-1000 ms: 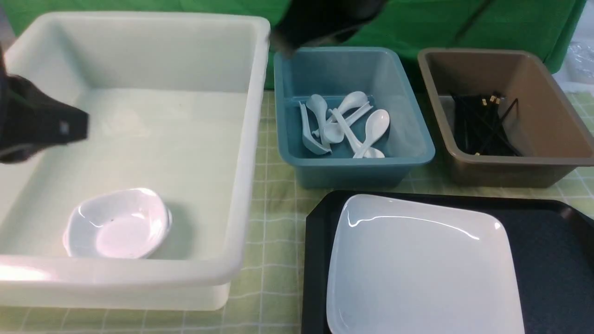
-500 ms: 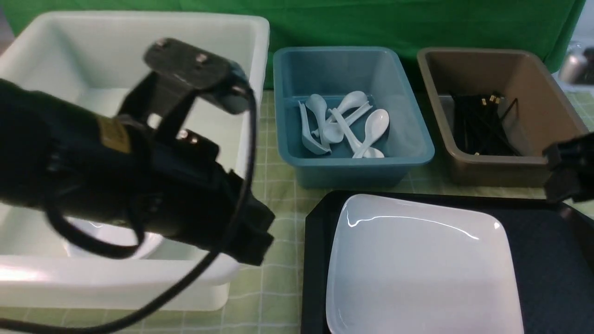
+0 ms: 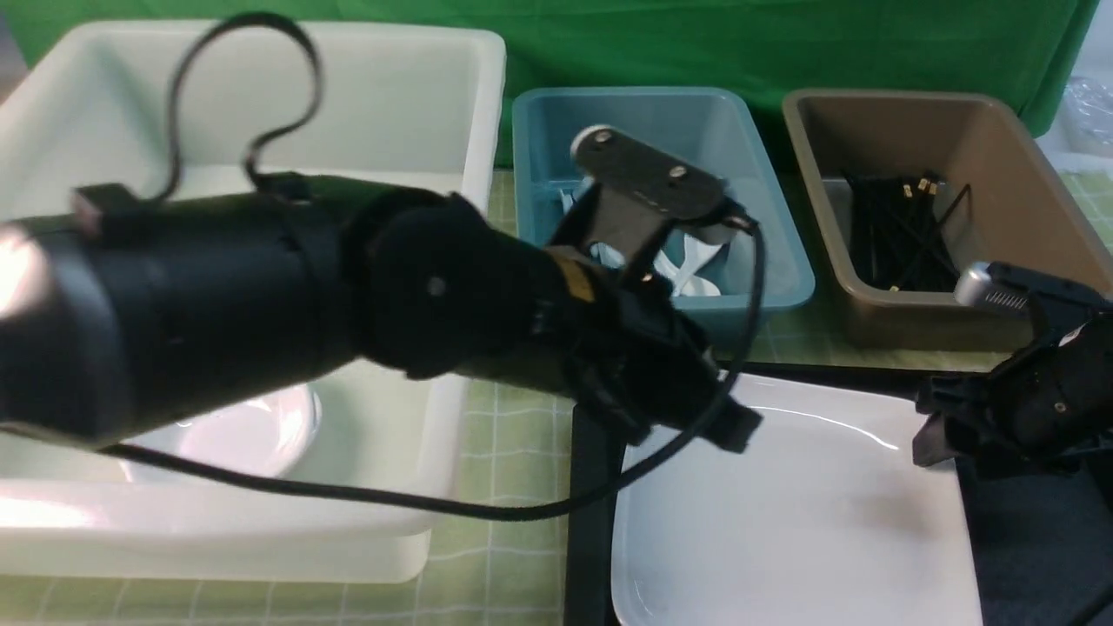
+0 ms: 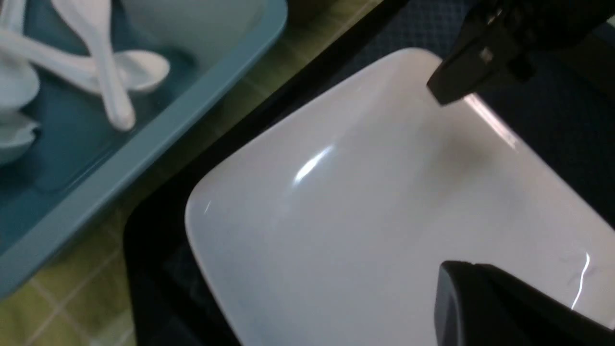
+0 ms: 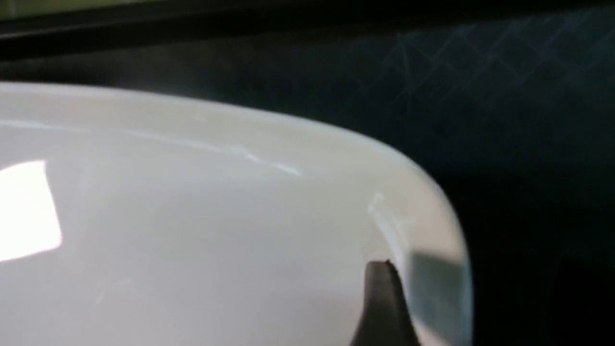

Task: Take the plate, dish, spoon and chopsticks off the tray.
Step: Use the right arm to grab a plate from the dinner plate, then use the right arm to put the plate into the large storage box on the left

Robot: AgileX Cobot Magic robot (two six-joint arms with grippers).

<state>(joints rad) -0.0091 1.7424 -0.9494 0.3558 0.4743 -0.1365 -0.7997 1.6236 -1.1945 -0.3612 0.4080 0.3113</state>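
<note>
We log the plate (image 3: pixel 783 522): glossy white, rounded-square, lying flat on the left part of the black tray (image 3: pixel 1035 556), near right of scene. White spoons (image 4: pixel 108 81) lie heaped in the far blue tub (image 3: pixel 765 300); black gold-tipped chopsticks (image 3: pixel 900 230) in the far-right brown tub (image 3: pixel 1026 174).

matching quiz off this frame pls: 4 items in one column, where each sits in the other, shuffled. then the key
Items
1. plate
2. spoons
3. chopsticks
4. small dish

Places
A. in the brown tub
B. in the white tub
C. on the black tray
D. in the blue tub

Pairs: 1-C, 2-D, 3-A, 4-B
</note>
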